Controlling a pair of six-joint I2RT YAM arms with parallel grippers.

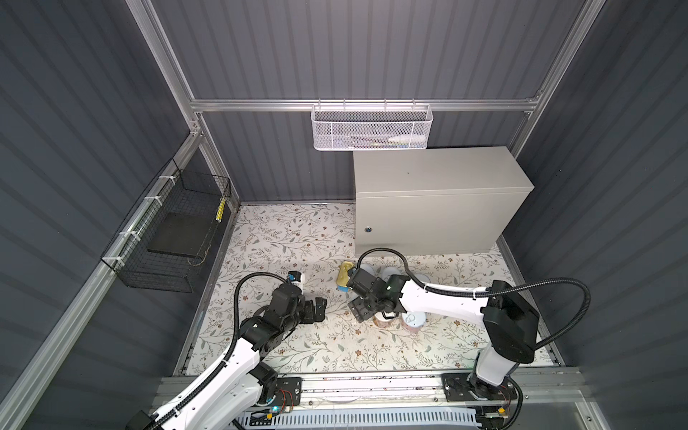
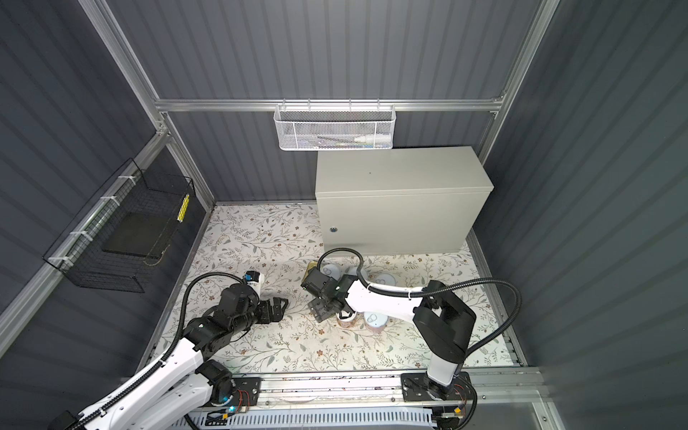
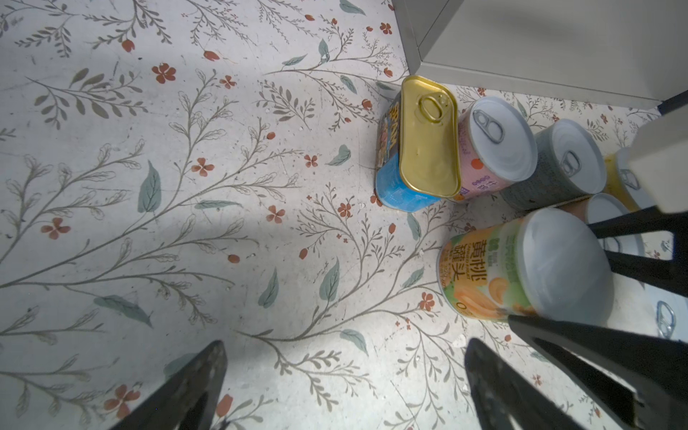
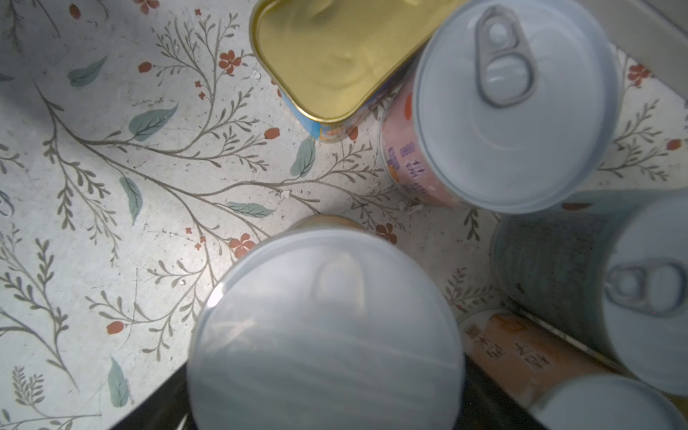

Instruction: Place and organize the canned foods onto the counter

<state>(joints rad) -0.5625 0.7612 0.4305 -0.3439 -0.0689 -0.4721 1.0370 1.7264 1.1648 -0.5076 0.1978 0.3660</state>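
Left fingers point(image 3: 193, 383): spread wide and holding nothing. In the left wrist view only bare floral tabletop point(image 1: 298, 231) showed between them.
Left fingers, place: low over the tabletop in both top views point(image 1: 316, 309), left of the cans and apart from them, tips turned toward the cans.
Right fingers point(image 3: 614, 346): partly closed, one on each side of the peach can point(image 3: 521, 268). They lay close against its wall, but whether they pressed it could not be told.
Right fingers, place: in both top views point(image 2: 320, 312) they pointed down at the front of the cluster, with the white forearm reaching in from the right over the cans.
Peach can: upright on the tabletop, with an orange and green label and a smooth grey lid. That lid filled the lower middle of the right wrist view point(image 4: 324, 335).
Tabbed can point(image 1: 413, 321): upright, just beside the peach can on its right.
Gold tin point(image 3: 428, 141): gold top up, blue label on its side, at the left end of the back row and touching the pink can point(image 3: 499, 137).
Grey can point(image 3: 569, 160): upright, just beside the pink can on the side away from the tin.
Yellow can point(image 3: 614, 175): beyond the grey can, mostly hidden by the right arm.
Cabinet point(image 1: 439, 178): light grey, against the back wall on the right, with a blue lock on its front. The back row stood on the tabletop just before its front left corner.
Mesh basket point(image 1: 372, 126): white, hung on the back rail above the cabinet.
Wire basket point(image 1: 167, 231): black, fixed to the left wall, well apart from the cans.
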